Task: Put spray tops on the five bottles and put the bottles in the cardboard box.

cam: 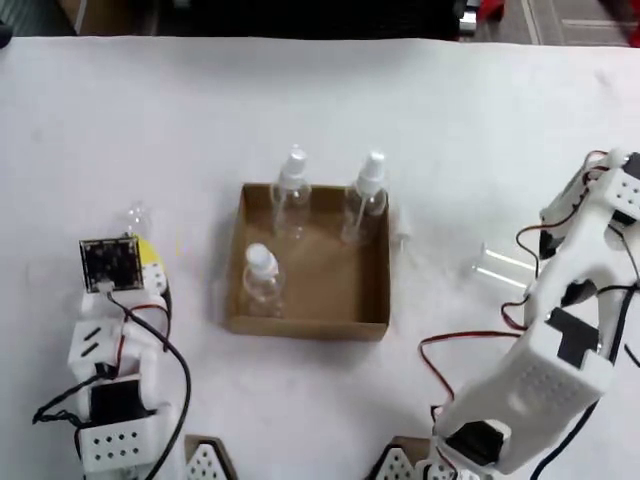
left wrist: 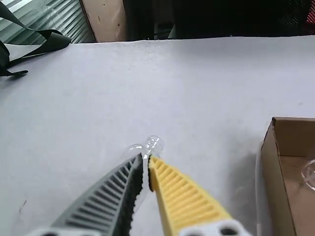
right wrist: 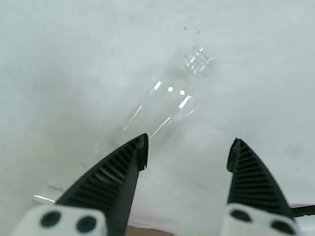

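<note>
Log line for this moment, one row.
cardboard box: three capped bottles inside | left gripper: shut on clear bottle | right gripper: open above lying bottle

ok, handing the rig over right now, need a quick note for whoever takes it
Left hand: shut, tips at a topless bottle lying left of the box; grip unclear.
Right hand: open over a second topless bottle lying right of the box.
Done: three topped bottles stand in the box.
Left: top those two and box them.
</note>
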Robot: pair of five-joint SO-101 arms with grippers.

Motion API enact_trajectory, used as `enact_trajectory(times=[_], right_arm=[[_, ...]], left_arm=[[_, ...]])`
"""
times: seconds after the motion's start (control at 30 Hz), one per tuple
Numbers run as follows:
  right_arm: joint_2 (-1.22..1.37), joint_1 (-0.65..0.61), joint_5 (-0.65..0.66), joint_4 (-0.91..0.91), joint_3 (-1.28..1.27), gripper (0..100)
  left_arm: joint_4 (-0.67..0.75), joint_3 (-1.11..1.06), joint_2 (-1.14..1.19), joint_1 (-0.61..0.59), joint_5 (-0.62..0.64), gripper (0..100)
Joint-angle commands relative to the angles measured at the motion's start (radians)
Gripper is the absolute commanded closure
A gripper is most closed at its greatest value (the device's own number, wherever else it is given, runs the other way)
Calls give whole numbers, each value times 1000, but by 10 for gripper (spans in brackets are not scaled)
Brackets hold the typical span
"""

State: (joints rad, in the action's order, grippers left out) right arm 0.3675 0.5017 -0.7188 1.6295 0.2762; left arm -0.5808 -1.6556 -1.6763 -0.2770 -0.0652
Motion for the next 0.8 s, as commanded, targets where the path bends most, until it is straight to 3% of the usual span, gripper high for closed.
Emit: enact_trajectory(times=[0.0, 0.37, 0.77], right_arm=[[45, -21, -40, -13, 29, 757], [263, -48, -92, -160, 37, 758], [318, -77, -97, -171, 38, 758]], left_arm=[[-6, 23, -19, 12, -9, 973], [-6, 23, -19, 10, -9, 973], [-5, 23, -19, 16, -9, 973]])
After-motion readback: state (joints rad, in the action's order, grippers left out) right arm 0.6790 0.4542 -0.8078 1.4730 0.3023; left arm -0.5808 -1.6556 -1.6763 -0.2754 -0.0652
